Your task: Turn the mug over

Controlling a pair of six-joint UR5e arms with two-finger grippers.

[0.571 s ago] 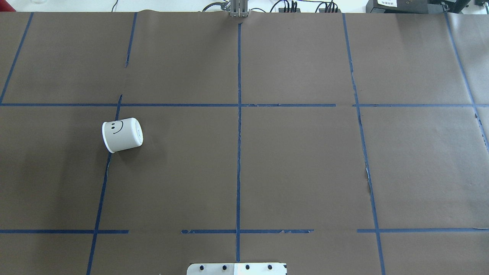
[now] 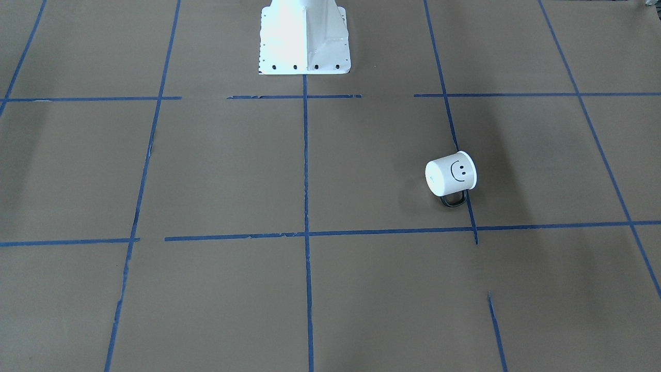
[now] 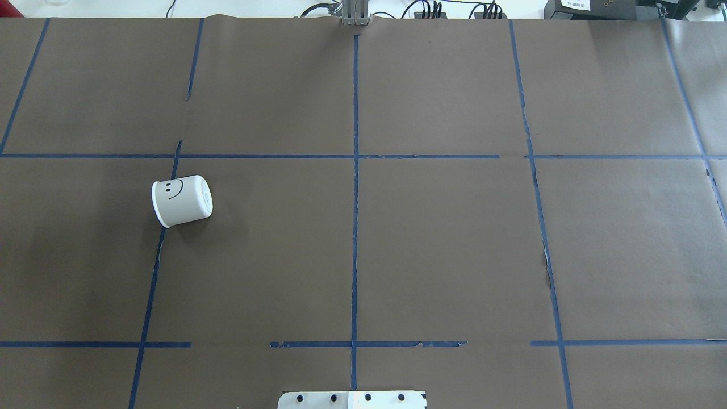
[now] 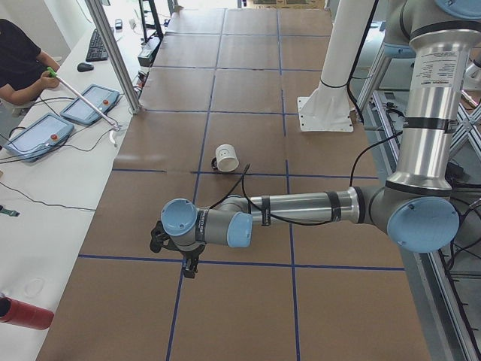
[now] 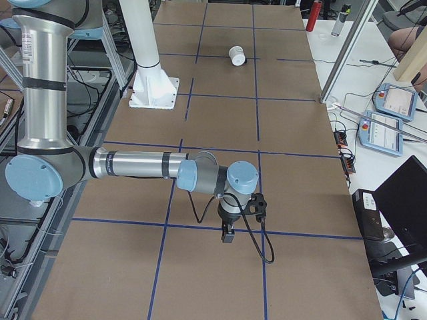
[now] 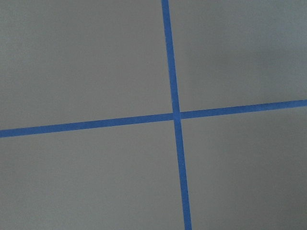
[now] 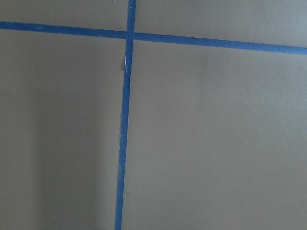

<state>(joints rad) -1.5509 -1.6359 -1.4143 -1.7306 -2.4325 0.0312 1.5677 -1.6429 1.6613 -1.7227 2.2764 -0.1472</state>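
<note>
both unclear: i cannot tell how wide my left gripper (image 4: 189, 268) or right gripper (image 5: 227, 235) stands. mug (image 3: 182, 200) lies sideways on my left, well apart; i'd approach low, pinching its rim.

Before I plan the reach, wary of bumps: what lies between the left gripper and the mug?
Between left gripper and mug, only paper and a tape line, seen in the exterior left view.

A robotics lab: a brown-papered surface (image 3: 454, 255) gridded with blue tape (image 3: 355, 227), a white arm pedestal (image 2: 303, 41), teach pendants (image 5: 398, 101) and cables (image 3: 431, 10) along its edges.
</note>
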